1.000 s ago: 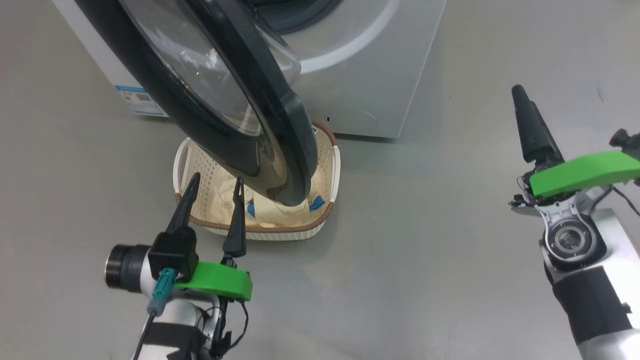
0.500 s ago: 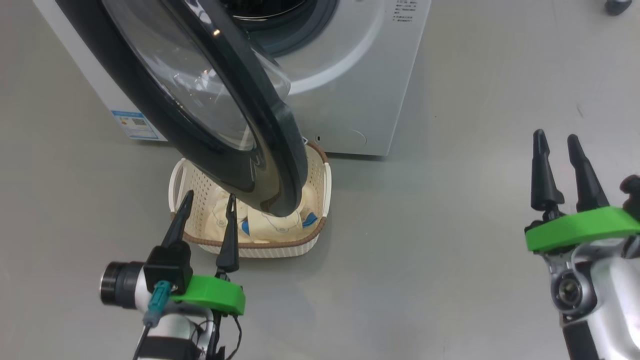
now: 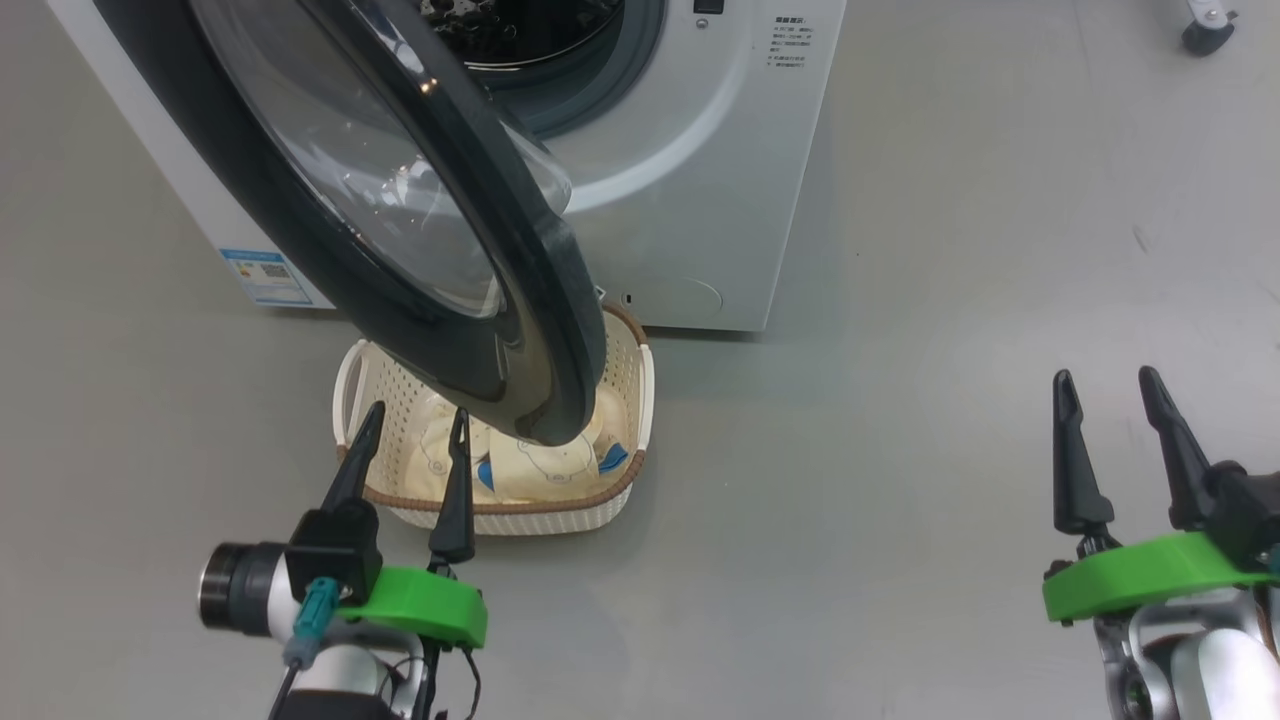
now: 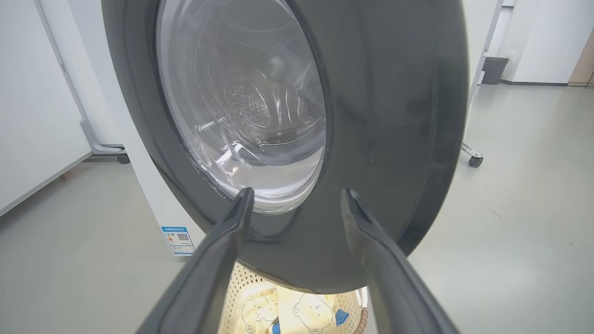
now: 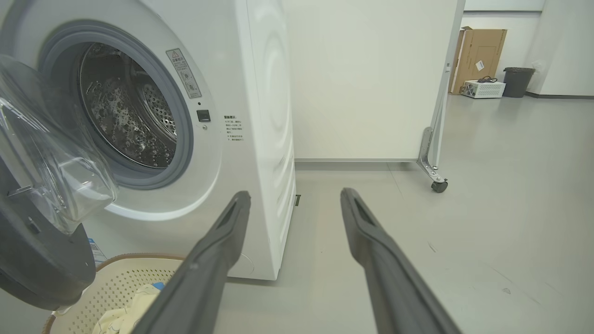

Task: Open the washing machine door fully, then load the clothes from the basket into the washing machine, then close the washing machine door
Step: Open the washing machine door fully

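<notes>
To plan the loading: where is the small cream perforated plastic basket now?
In the head view, this basket stands on the floor, left of centre, before the white washing machine, partly under its open black-rimmed door.

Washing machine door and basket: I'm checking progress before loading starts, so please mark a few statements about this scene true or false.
1. The round, black-rimmed glass door of the big white front-loading washing machine stands open. True.
2. The cream-yellow bear-print clothes lie in the washing machine. False: they lie in the cream perforated plastic basket.
3. The left gripper is open and empty. True.
4. The right gripper is shut on a garment. False: it is open and empty.
</notes>
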Motion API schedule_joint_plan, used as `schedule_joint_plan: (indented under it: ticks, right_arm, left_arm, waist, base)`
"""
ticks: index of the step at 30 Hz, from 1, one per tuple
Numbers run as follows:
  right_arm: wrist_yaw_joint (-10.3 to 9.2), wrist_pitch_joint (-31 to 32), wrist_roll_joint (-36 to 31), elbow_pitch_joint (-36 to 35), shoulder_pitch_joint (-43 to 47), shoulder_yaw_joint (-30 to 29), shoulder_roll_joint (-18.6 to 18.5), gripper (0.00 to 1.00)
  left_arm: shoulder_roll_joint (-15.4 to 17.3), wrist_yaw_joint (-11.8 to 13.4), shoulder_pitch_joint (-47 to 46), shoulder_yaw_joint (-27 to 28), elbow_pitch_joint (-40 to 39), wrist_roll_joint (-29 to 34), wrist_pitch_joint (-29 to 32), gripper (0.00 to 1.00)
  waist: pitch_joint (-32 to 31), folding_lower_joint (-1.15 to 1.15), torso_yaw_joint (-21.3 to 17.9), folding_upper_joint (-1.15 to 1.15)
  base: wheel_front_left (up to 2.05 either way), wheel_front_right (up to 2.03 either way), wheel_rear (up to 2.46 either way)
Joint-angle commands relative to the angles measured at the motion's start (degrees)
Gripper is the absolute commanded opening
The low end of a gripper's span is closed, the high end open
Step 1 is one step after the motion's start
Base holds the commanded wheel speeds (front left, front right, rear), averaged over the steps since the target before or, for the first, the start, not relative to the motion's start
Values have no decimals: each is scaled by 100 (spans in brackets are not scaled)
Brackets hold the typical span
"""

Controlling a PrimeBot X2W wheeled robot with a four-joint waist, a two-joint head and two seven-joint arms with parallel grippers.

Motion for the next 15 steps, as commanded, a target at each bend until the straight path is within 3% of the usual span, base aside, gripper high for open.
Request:
schedule_joint_plan:
  ticks: [1,15]
  right_arm:
    - [-16,29,-71,-245,-64,77,-26,100]
    - [-16,85,-285,-530,602,29,-16,100]
  left_arm:
    - [107,5,-61,206,-183,-54,-39,100]
    - [93,-6,110,195,-120,-115,-39,100]
  waist:
    - [-10,0,-9,0]
    - [-253,0,-49,0]
  base:
    - [0,0,0]
    - [0,0,0]
